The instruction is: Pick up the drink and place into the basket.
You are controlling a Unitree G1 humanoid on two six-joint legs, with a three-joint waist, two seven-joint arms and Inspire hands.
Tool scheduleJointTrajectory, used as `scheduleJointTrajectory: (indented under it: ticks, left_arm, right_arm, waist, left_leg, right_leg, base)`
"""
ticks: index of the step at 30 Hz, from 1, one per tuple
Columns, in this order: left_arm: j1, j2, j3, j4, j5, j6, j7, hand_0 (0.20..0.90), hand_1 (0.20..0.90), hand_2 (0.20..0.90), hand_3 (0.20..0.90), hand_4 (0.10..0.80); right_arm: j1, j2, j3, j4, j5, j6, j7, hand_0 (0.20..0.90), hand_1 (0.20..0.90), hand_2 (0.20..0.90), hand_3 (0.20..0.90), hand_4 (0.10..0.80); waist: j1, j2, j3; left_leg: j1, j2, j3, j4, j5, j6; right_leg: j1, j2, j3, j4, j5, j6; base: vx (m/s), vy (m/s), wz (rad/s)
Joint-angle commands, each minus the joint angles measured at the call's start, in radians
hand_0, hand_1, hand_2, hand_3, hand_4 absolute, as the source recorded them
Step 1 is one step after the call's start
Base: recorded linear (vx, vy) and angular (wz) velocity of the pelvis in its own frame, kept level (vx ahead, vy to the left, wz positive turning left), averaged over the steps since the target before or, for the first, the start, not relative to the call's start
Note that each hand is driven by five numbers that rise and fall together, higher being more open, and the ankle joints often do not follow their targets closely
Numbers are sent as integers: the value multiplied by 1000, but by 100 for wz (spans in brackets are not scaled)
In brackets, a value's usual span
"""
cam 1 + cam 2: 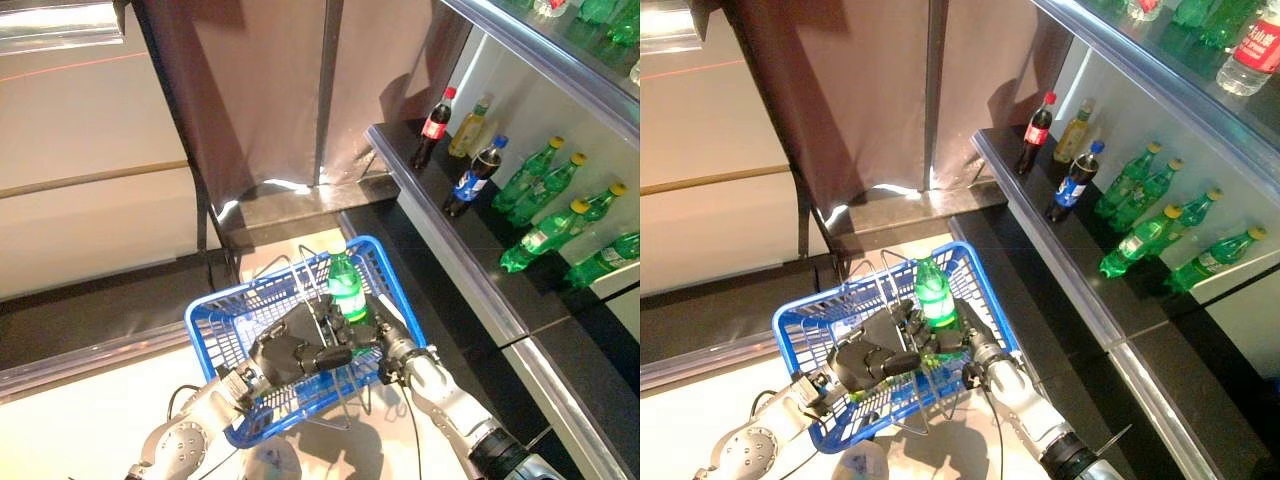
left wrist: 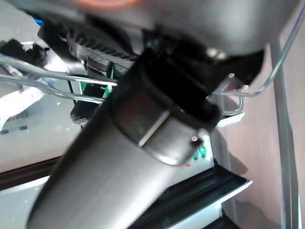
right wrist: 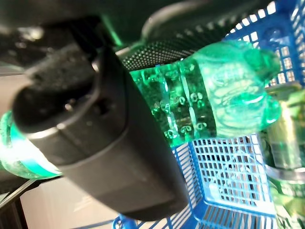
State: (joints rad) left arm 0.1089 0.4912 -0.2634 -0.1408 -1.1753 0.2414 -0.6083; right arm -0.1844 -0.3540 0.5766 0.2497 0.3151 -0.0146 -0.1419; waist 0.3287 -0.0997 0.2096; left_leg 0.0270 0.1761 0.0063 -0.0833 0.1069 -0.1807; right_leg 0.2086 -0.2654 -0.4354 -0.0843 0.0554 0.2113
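Observation:
A green drink bottle (image 1: 347, 288) is held over the blue basket (image 1: 214, 314), near its far right corner. My right hand (image 1: 958, 342) is shut on the bottle's lower part. In the right wrist view its thumb (image 3: 95, 143) lies across the green bottle (image 3: 209, 95), with the basket's blue mesh (image 3: 228, 167) just past it. My left hand (image 1: 285, 355) reaches over the basket's near side and is curled round the wire handle (image 2: 57, 85).
A dark shelf (image 1: 470, 250) runs along the right. It carries two cola bottles (image 1: 434, 128) (image 1: 475, 175), a yellow bottle (image 1: 467, 128) and several green bottles (image 1: 540, 180). A brown panel and a pole (image 1: 325, 90) stand behind the basket.

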Motion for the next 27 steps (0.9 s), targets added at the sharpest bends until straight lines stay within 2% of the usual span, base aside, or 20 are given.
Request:
scheduleJointTrajectory:
  ticks: [1,14,27]
  left_arm:
    - [-219,-107,-36,-286,-181,-85,-219,300,300,300,200,100]
    - [-246,-99,-66,-311,-162,-61,-272,300,300,300,200,100]
    - [-291,-80,-120,-325,-157,-61,-303,300,300,300,200,100]
  right_arm:
    - [-102,-1,-12,-66,-74,-127,-29,300,300,300,200,100]
    - [-160,-71,53,-78,-344,-95,-10,300,300,300,200,100]
    - [-269,-157,129,-104,-489,-45,49,300,300,300,200,100]
  waist:
    - [18,46,-154]
    - [25,41,-154]
    - [35,30,-159]
  left_leg:
    - [48,-55,-49,-4,-53,119]
    - [48,-58,-57,-4,-56,118]
    - [49,-66,-78,-4,-58,120]
  right_leg:
    - [-47,-15,21,145,-55,-33]
    - [-44,-18,18,145,-54,-30]
    - [-40,-16,15,148,-55,-28]
  base:
    - [0,0,0]
    - [-3,-2,2]
    - [0,1,5]
